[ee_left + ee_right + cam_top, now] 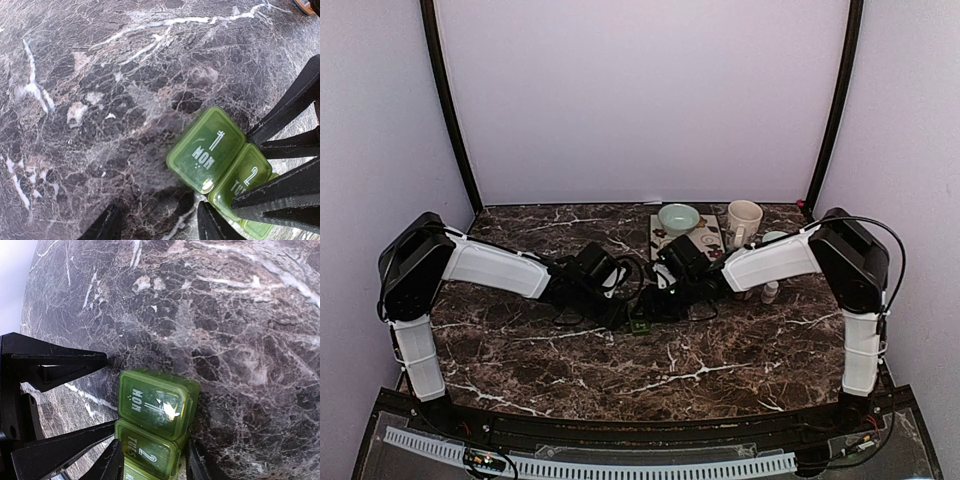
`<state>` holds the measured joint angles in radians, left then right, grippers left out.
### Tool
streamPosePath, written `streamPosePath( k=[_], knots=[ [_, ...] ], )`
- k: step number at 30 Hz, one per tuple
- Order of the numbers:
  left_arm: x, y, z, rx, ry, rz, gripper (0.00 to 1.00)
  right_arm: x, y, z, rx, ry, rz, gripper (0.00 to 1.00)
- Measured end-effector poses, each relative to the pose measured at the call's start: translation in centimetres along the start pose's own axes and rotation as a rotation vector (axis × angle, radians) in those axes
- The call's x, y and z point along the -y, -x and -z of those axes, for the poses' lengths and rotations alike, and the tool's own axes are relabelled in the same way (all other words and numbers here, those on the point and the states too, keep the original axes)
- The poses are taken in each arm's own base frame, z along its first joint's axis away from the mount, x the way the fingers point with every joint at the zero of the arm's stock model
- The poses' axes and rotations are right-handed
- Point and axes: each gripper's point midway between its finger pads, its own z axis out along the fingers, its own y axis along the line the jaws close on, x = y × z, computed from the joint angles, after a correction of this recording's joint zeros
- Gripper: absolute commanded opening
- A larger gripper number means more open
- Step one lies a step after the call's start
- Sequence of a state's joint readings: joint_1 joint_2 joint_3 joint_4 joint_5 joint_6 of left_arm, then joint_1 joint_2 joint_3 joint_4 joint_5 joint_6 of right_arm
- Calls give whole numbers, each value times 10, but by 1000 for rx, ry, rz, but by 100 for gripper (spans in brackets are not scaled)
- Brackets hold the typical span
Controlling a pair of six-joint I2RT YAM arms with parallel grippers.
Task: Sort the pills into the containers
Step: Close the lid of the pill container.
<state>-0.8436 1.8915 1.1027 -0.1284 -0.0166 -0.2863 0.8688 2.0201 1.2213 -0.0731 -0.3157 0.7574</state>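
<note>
Step in hand: both arms meet over the pill organiser [639, 325], lids marked MON and TUE up; by my reading, preparing to open a compartment.
Organiser place: mid-surface, 6 o'clock of the pale bowl [678, 216].
Left tool [157, 222]: fingers spread, holding nothing, organiser at its 3 o'clock.
Right tool [152, 465]: fingers parted astride the TUE compartment, contact unclear.
Next move: likely needs one tool steadying the strip while the other lifts a lid edge.
Surface [740, 350]: dark marble with white veins.
Room: plain pale walls; mug [743, 222] at 1 to 2 o'clock.
</note>
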Motion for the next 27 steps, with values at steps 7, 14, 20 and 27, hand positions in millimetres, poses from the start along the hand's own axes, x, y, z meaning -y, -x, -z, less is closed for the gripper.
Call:
streamPosePath(
  k=[7, 14, 20, 27],
  knots=[
    [-3, 0, 0, 2, 10, -4, 53, 0, 2, -2, -10, -12, 11, 41],
    [-5, 0, 0, 8, 23, -3, 53, 0, 3, -4, -13, -15, 14, 41],
    [-6, 0, -1, 9, 28, -4, 53, 0, 4, -5, -13, -20, 19, 33],
    [-8, -1, 0, 9, 35, -11, 53, 0, 8, -6, -14, -24, 26, 34]
  ],
)
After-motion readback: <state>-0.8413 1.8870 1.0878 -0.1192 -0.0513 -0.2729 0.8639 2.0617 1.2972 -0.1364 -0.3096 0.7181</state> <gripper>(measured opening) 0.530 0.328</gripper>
